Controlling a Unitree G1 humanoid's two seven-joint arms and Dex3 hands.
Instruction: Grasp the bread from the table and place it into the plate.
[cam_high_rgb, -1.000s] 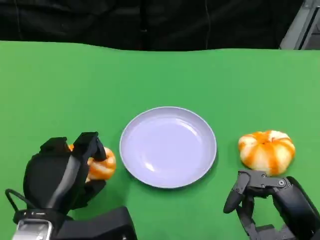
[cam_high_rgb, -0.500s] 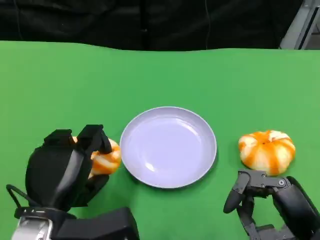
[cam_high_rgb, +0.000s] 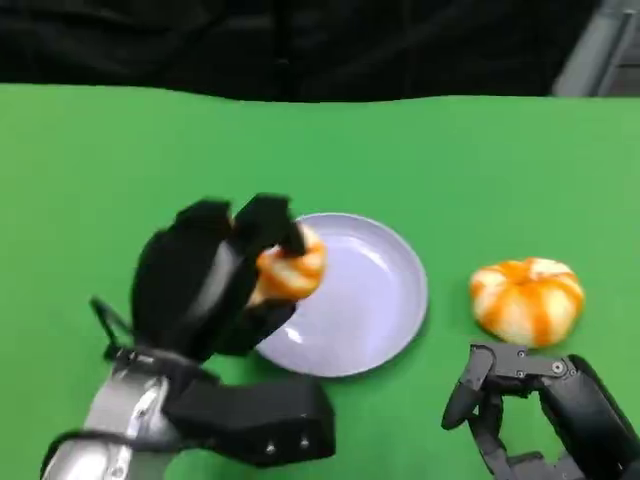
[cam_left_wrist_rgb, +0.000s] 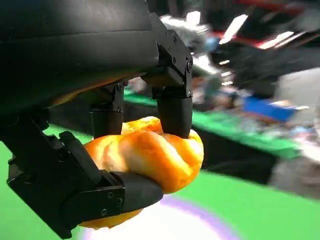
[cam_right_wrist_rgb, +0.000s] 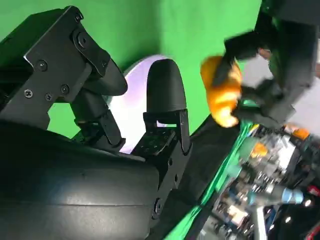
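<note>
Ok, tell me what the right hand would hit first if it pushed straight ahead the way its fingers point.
Probably the left hand with its bread: in the head view it is by the plate, to the left of the right hand, whose fingers point roughly toward it. Depth is unclear, so the fingers might pass just beside it.

From the head view I see the left robot hand (cam_high_rgb: 215, 285) smeared by motion, and its fingers cover the left side of the bread (cam_high_rgb: 288, 268). That hand and forearm also hide the near-left rim of the plate (cam_high_rgb: 385, 300). The right robot hand (cam_high_rgb: 535, 410) is cut off by the lower edge, so I cannot tell how its fingers lie. In the left wrist view the room behind the bread (cam_left_wrist_rgb: 150, 155) is a blur of lights and colours, and the plate (cam_left_wrist_rgb: 190, 220) shows as a pale, soft arc. In the right wrist view the left robot hand (cam_right_wrist_rgb: 272, 75) and bread (cam_right_wrist_rgb: 222, 90) are blurred, as is the clutter beyond.
</note>
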